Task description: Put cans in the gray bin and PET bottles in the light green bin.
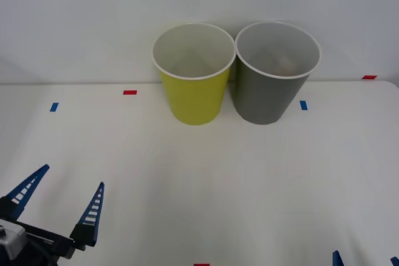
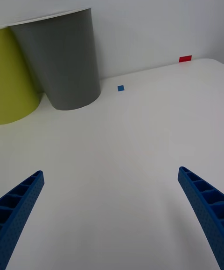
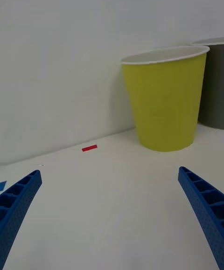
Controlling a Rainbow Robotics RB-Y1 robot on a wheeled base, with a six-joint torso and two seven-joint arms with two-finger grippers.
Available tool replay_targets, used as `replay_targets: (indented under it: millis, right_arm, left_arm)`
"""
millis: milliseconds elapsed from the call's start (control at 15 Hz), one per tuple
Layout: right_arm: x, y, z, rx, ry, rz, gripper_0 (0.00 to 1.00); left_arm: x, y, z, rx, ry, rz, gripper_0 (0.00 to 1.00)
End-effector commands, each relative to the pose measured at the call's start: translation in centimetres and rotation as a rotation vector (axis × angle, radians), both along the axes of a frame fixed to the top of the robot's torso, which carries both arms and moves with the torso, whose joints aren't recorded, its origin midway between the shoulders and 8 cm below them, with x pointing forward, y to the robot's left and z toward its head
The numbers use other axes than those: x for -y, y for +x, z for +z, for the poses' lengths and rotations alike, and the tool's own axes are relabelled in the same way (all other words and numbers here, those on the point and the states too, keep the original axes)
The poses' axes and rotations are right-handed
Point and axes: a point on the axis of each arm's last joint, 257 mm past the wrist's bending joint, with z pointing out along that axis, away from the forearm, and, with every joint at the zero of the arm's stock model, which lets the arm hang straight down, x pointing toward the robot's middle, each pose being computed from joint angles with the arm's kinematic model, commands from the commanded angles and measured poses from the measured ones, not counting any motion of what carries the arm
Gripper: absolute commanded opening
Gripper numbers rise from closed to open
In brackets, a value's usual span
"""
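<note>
Two bins stand upright side by side at the far edge of the white counter (image 1: 262, 179), against the pale wall. Light green bin (image 1: 194, 73) sits at about 12 o'clock from the counter's centre; gray bin (image 1: 274, 73) is just beside it toward 1 o'clock, rims close together or touching, cannot tell which. Both have white rims. Inside the gray bin a pale orange-tinted shape shows low down, too faint to identify. The light green bin's inside looks plain white. Left gripper (image 1: 60, 202) hangs over the near counter at about 8 o'clock, blue ribbed fingers spread wide with nothing between them, well apart from both bins. In the left wrist view its fingers (image 3: 18, 204) splay to both corners, bare counter between, the light green bin (image 3: 163, 102) ahead and a sliver of the gray bin (image 3: 213, 88) behind it. Right gripper (image 1: 366, 258) is at about 5 o'clock at the near edge, just fingertips in the front view; in the right wrist view the fingers (image 2: 205, 209) are wide apart and hold nothing, with the gray bin (image 2: 60, 60) ahead. Small red tape marks (image 1: 129, 92) and blue tape marks (image 1: 53, 107) dot the counter's far side, another blue one (image 1: 303, 105) just beside the gray bin's base.
</note>
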Motion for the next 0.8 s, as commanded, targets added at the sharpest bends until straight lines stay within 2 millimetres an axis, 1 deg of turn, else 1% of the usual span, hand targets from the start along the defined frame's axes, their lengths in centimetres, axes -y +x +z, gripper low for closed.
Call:
replay_targets:
  millis: [67, 200, 400, 467, 600, 800]
  right_arm:
    - [0.0, 0.0, 0.0, 0.0, 0.0, 0.0, 1.0]
    - [0.0, 0.0, 0.0, 0.0, 0.0, 0.0, 1.0]
    - [0.0, 0.0, 0.0, 0.0, 0.0, 0.0, 1.0]
    - [0.0, 0.0, 0.0, 0.0, 0.0, 0.0, 1.0]
    - [0.0, 0.0, 0.0, 0.0, 0.0, 0.0, 1.0]
    - [0.0, 0.0, 0.0, 0.0, 0.0, 0.0, 1.0]
  left_arm:
    - [-1.6, -1.7, -2.3, -0.026, 0.048, 0.096, 1.0]
    - [-2.3, -3.0, -3.0, -0.041, 0.034, 0.138, 1.0]
    - [-2.8, -5.4, -3.4, -0.057, 0.014, 0.176, 1.0]
    - [-3.0, -6.0, -4.0, -0.079, 0.015, 0.185, 1.0]
    - [-3.2, -6.4, -4.6, -0.095, 0.017, 0.193, 1.0]
    - [-3.0, -7.1, -6.2, -0.132, 0.023, 0.197, 1.0]
